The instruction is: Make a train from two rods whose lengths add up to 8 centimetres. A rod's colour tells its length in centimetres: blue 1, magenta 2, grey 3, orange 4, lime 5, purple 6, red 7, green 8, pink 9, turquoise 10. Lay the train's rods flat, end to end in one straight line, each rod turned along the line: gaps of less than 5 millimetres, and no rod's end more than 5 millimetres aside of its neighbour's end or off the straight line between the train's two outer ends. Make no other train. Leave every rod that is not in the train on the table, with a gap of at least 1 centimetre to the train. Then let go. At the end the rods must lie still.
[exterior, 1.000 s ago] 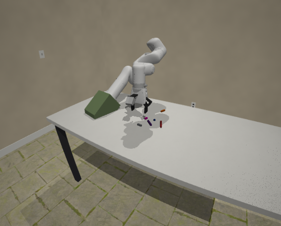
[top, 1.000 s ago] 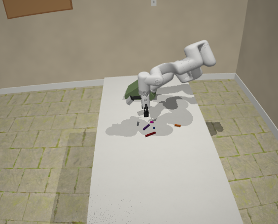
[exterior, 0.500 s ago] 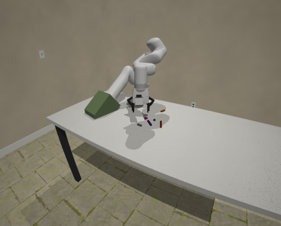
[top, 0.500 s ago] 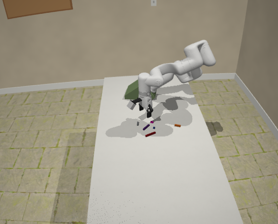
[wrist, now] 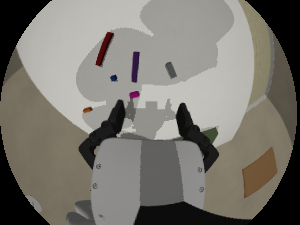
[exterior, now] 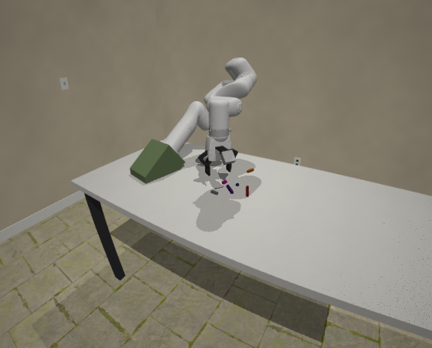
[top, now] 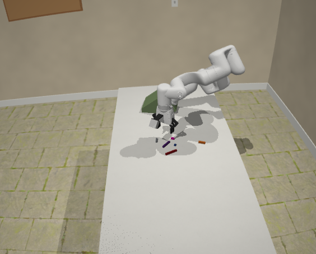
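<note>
Six rods lie flat on the white table. The purple rod and the short magenta rod lie close together, roughly in line with a small gap. The tiny blue rod is just beside them, the red rod a little nearer the camera, the grey rod to the left, the orange rod apart at the right. My gripper is open and empty, hovering above the table just behind the magenta rod. The wrist view also shows the purple rod and the red rod.
A green wedge-shaped block stands at the arm's base behind the gripper. The table's long edges run on both sides of the rods.
</note>
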Controlling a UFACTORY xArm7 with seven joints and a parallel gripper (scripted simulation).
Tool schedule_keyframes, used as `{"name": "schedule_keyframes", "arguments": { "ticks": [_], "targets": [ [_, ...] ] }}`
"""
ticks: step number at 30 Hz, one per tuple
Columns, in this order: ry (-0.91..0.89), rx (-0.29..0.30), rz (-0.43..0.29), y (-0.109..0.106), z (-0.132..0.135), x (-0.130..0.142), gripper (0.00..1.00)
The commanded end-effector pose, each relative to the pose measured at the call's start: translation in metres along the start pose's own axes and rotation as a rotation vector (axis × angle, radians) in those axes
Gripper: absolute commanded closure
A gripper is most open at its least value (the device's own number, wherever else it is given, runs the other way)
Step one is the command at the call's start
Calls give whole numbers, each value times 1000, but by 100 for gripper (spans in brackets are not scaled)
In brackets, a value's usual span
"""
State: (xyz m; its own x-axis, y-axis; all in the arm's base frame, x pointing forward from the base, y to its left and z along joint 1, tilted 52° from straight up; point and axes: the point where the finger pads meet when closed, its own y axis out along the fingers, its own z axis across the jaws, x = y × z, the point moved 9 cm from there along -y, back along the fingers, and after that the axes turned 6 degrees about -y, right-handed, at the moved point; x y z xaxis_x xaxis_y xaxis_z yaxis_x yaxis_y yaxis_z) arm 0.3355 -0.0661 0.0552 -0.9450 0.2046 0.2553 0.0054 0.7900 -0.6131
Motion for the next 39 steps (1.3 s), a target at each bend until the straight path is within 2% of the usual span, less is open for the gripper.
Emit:
{"name": "schedule_keyframes", "arguments": {
  "ticks": [1,5,7,18,39],
  "targets": [
    [-167,-5,9,-2,-1,-4,0],
    [-226,-5,9,-2,-2,-5,0],
    [-335,-5,9,-2,-4,-8,0],
    [-624,-4,11,-2,-8,-14,0],
    [-635,-3,11,-2,-8,-14,0]
  ]
}}
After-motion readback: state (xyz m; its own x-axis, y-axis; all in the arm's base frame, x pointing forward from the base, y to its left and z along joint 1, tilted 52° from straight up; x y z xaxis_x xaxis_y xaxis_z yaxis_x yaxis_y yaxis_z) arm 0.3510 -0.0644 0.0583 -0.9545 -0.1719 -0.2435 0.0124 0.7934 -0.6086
